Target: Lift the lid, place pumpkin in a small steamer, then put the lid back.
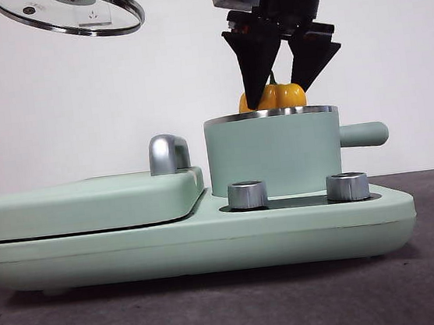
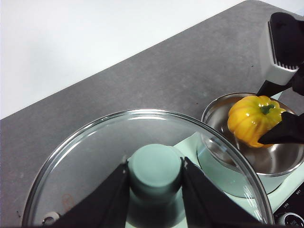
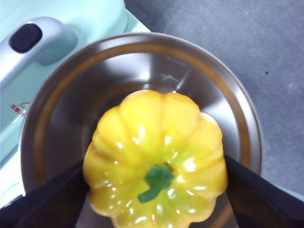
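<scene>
The right gripper, jaws pinching the pumpkin, holds it directly above the small steamer opening; the left gripper clamps the lid knob, held aside.

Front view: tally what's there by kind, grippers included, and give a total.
Glass lid: 1
Pumpkin: 1
Small steamer: 1
Flat cover: 1
Chrome knobs: 2
Right gripper: 1
Total: 7
</scene>
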You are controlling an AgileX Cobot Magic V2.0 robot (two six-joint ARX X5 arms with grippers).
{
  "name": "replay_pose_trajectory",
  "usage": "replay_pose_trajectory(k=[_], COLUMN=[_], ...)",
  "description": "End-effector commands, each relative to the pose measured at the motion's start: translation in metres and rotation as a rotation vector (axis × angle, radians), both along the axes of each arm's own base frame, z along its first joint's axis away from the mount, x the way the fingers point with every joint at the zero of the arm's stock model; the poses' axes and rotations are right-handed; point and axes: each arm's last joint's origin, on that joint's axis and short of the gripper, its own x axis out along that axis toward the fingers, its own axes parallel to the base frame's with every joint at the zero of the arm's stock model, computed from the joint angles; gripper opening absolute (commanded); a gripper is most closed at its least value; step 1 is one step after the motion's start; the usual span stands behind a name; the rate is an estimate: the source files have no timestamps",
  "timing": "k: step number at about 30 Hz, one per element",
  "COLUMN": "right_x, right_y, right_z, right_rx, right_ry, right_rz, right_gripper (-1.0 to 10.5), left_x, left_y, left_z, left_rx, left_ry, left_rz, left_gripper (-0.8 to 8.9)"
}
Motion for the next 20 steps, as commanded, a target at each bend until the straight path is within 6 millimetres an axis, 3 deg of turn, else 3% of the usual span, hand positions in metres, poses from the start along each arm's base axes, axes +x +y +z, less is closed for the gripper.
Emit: replay_pose_trajectory(k=[1,14,20], right_x=[0.009,0.024,0.025], right_y=[0.007,0.016,0.016], right_z=[-0.009,-0.043,-0.046], right_rx=[-0.004,-0.029,-0.031], right_ry=[0.013,0.098,0.102], right_rz=[0.018,0.031,0.031], right_gripper=[2.9,2.9,2.9], left_x=[-0.002,-0.002,-0.002], left_y=[0.000,0.000,0.000], left_z=[0.014,0.014,0.014], left_rx=[-0.020,-0.020,-0.020], left_ry=[-0.068,-0.068,-0.069], left_rz=[-0.006,-0.006,-0.007], left_gripper=[0.15,0.15,0.15])
